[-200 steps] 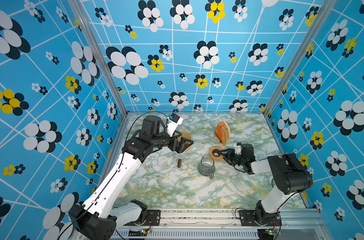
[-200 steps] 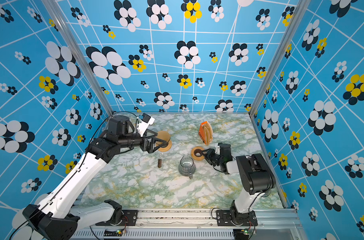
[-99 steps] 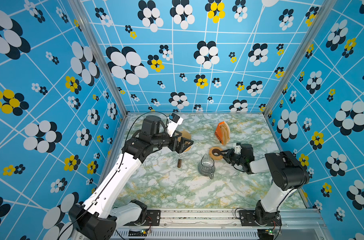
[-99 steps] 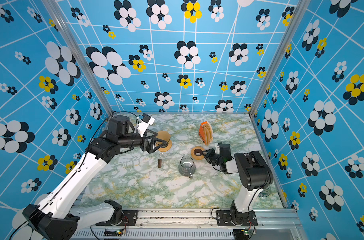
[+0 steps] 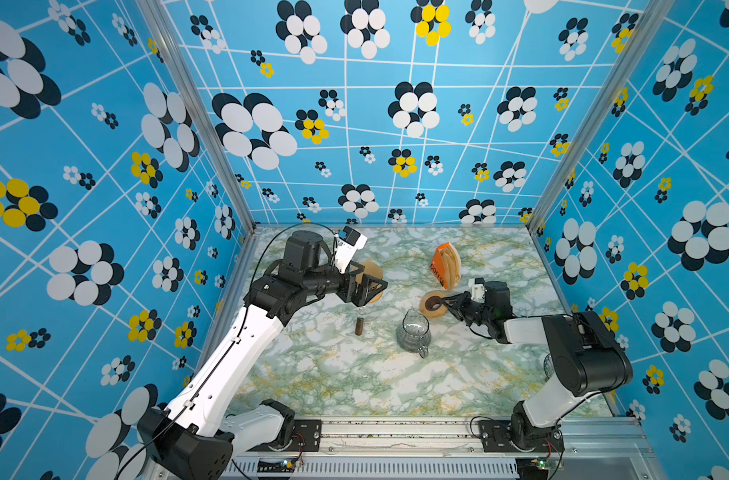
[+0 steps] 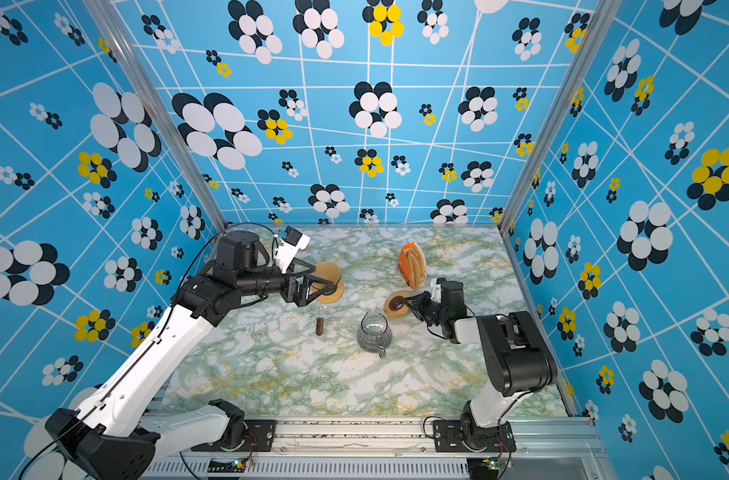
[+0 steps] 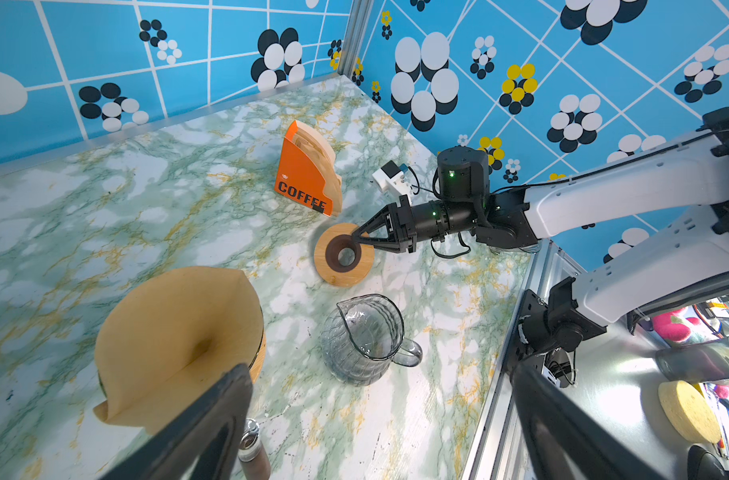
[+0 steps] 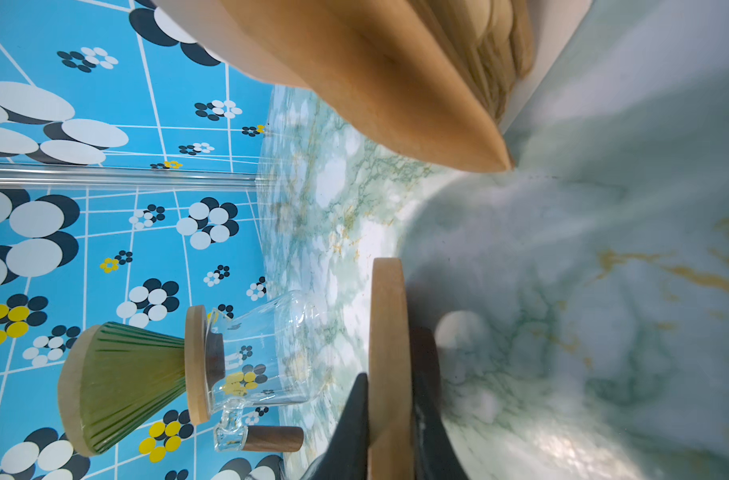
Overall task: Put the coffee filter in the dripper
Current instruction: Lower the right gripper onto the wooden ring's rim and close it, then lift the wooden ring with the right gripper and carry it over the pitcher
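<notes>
**Reader:** What is here, biggest first?

**Me:** A green-veined marble table [image 5: 354, 382] inside blue flower-print walls [image 5: 105, 166]. At its back left stands the glass dripper [image 8: 126, 386]. The brown paper coffee filter [image 7: 180, 332] already sits in it, opened into a cone with its mouth up and its point down, so its long axis is upright. A seam tab juts out past the rim.

**Reader:** And the smaller things?

**Me:** An orange filter holder [image 7: 300, 174] marked COFFEE, a glass carafe [image 7: 367, 345] mid-table, a wooden ring [image 7: 342, 272], then the wooden handle of the glass pot under the dripper.

**Reader:** Your fingers?

**Me:** My left gripper [image 5: 371, 282] stands wide and empty. The filter lies just ahead of it and a little below. I cannot tell whether the nearer finger touches the paper. My right gripper [image 7: 356, 240] is narrow and pinches the wooden ring's edge, one finger on each flat face. It is well apart from the dripper.

**Reader:** Which arm matters next?

**Me:** The left, nearer by far. I judge the filter placed. If it needs seating, the push should go straight down the cone's axis.
</notes>
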`<state>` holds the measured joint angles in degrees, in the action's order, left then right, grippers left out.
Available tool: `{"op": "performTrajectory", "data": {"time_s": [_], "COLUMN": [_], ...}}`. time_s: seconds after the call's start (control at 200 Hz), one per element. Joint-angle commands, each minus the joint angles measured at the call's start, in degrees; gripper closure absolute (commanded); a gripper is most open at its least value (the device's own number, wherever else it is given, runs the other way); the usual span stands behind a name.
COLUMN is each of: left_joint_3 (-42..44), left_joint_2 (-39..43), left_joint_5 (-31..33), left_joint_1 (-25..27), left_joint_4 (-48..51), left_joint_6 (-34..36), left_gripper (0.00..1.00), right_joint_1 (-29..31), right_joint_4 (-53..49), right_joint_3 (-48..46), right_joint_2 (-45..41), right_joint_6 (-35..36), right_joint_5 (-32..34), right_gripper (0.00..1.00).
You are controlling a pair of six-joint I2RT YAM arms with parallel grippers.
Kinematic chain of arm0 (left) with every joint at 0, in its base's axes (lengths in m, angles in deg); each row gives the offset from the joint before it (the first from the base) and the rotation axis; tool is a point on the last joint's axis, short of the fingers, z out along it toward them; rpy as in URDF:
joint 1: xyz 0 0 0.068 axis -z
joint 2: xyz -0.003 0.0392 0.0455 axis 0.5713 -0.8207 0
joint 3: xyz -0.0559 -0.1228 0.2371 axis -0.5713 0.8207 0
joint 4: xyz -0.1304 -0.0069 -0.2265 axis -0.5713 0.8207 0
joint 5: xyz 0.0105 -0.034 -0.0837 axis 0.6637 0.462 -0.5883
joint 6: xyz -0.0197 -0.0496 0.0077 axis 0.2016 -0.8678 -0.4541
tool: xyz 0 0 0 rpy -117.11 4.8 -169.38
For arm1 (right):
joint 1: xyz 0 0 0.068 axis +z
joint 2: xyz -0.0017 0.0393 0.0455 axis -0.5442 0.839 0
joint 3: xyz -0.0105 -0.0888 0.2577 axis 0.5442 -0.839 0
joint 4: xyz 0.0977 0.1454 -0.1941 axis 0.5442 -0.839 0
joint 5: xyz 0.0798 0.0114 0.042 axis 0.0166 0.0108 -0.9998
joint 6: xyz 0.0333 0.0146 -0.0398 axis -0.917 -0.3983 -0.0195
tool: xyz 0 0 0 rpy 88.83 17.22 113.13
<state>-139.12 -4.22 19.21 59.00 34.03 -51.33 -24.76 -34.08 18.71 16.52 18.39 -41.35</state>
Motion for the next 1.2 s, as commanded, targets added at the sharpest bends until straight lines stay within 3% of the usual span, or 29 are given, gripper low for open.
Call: {"op": "performTrajectory", "data": {"time_s": [0.0, 0.385, 0.56, 0.96, 1.2], "left_joint_3": [-1.33, -1.44, 1.45, 14.72, 22.73], "left_joint_2": [0.37, -0.46, 0.58, 4.13, 6.13], "left_joint_5": [0.06, 2.18, 5.29, 19.15, 27.73], "left_joint_1": [0.62, 3.68, 6.03, 17.85, 24.21], "left_joint_4": [0.54, 1.07, 0.2, -9.66, -16.51], "left_joint_6": [1.11, 1.75, -2.72, -15.37, -20.11], "left_gripper": [0.01, 0.01, 0.01, 0.01, 0.01], "right_joint_1": [-0.21, -0.21, -0.22, -0.21, -0.22], "right_joint_4": [-9.17, -28.48, -34.12, -38.23, -29.34], "right_joint_3": [1.8, 5.31, 6.64, 7.65, 5.31], "right_joint_2": [-3.34, -18.99, -24.4, -34.03, -34.29], "right_joint_6": [4.11, 12.59, 14.28, 14.2, 6.85], "right_joint_5": [2.49, 4.44, 1.78, -5.43, -14.42], "right_gripper": [0.86, 0.88, 0.88, 0.86, 0.85]}}
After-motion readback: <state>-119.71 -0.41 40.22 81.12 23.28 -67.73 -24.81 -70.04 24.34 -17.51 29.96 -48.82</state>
